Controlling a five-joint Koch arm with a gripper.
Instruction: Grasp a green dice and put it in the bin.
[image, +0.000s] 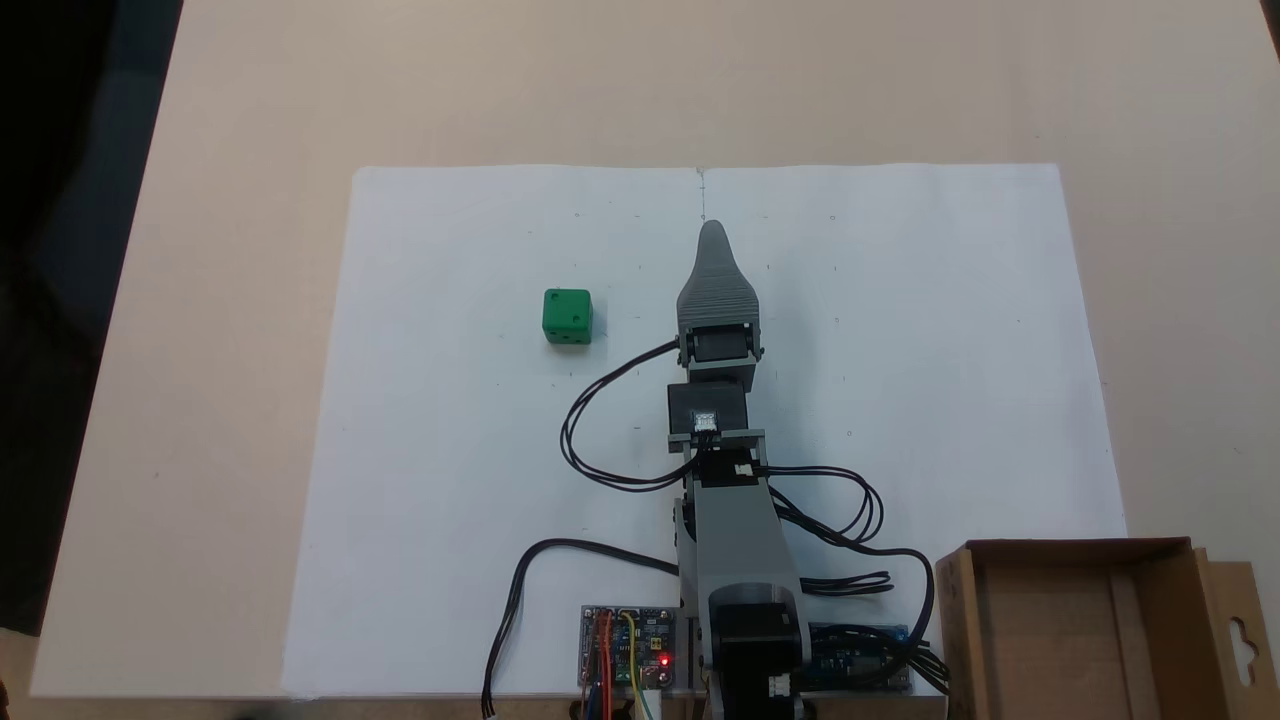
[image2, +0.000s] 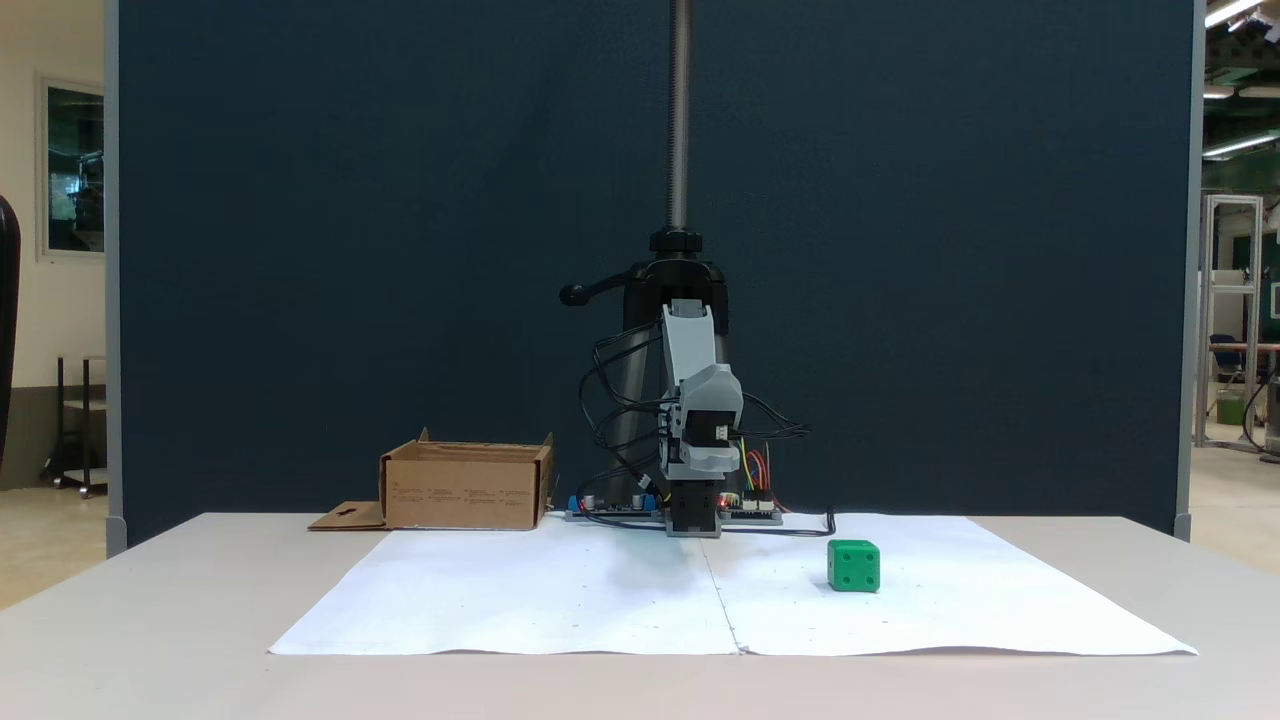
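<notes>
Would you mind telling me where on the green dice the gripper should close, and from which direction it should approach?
Probably from straight above, closing on two opposite vertical faces of the green dice. It sits flat on the white paper, apart from other things, so every side looks free. Its flat parallel faces suit the gripper; the rounded edges and corners would likely slip.

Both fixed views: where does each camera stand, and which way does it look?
One fixed view: above, looking down on the white paper sheet; arm from base to gripper.
Other fixed view: table height, facing the arm's front; gripper.
Shared: small green dice, brown cardboard bin, arm, paper.
</notes>
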